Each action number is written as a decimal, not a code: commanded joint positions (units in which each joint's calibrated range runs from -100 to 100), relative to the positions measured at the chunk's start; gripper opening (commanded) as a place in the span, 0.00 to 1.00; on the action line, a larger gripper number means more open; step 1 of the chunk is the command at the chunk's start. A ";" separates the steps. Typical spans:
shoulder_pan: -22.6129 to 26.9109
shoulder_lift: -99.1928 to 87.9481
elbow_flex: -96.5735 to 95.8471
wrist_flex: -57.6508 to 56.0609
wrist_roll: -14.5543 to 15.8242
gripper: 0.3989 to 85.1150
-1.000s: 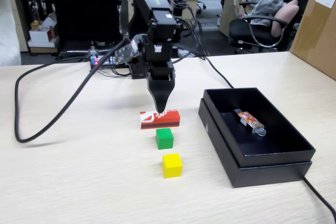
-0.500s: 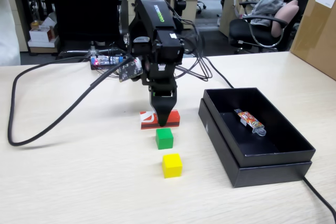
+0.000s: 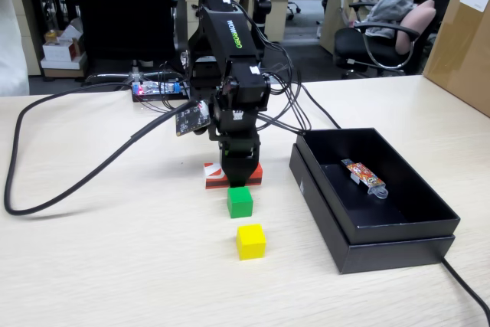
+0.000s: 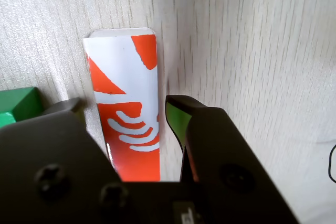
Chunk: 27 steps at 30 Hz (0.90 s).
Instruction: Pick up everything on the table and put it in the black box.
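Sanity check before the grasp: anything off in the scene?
Only one oddity: a small orange-patterned packet already lies in the box. The red block, green cube and yellow cube sit neatly in line.

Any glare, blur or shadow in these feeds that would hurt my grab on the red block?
Wrist view: red block sharp and evenly lit, a faint shadow along its right edge; the gripper body blocks the lower frame. Fixed view: soft office light, no glare, but the gripper hides the block's middle.

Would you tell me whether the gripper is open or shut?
Open: in the wrist view the gripper has one jaw on each side of the red block.
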 commanded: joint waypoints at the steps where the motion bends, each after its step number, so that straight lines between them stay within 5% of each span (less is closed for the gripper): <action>1: 0.00 -0.39 2.87 -0.36 0.24 0.30; 7: 0.05 -0.39 3.14 -0.36 0.29 0.12; 17: 0.83 -12.32 1.78 -2.95 0.05 0.07; 27: 8.06 -42.61 4.05 -5.19 0.78 0.07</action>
